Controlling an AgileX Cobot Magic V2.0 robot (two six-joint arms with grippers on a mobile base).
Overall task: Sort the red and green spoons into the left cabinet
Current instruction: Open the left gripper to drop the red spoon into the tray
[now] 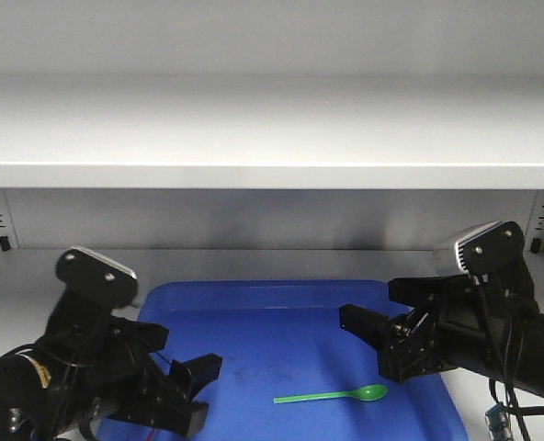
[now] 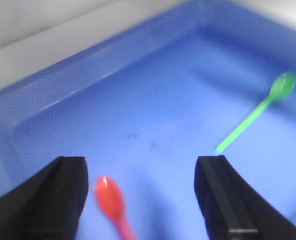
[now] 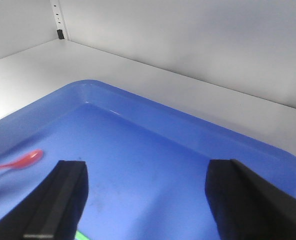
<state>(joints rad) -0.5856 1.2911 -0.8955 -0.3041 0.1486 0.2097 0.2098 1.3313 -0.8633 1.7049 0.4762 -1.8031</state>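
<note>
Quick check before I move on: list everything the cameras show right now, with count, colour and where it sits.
Green spoon: one, bright green, lying flat in the blue tray, right of centre toward the front, bowl pointing right.
Red spoon: one, red, lying in the tray on its left side, blurred; hidden in the front view.
Blue tray: one, blue, on the lower cabinet floor.
Cabinet: one, light grey, wide horizontal shelf above the tray, peg-hole strips at both back corners.
Left claw: one, black, open, over the tray's left front, holding nothing.
Right claw: one, black, open, over the tray's right side above the green spoon, holding nothing.
</note>
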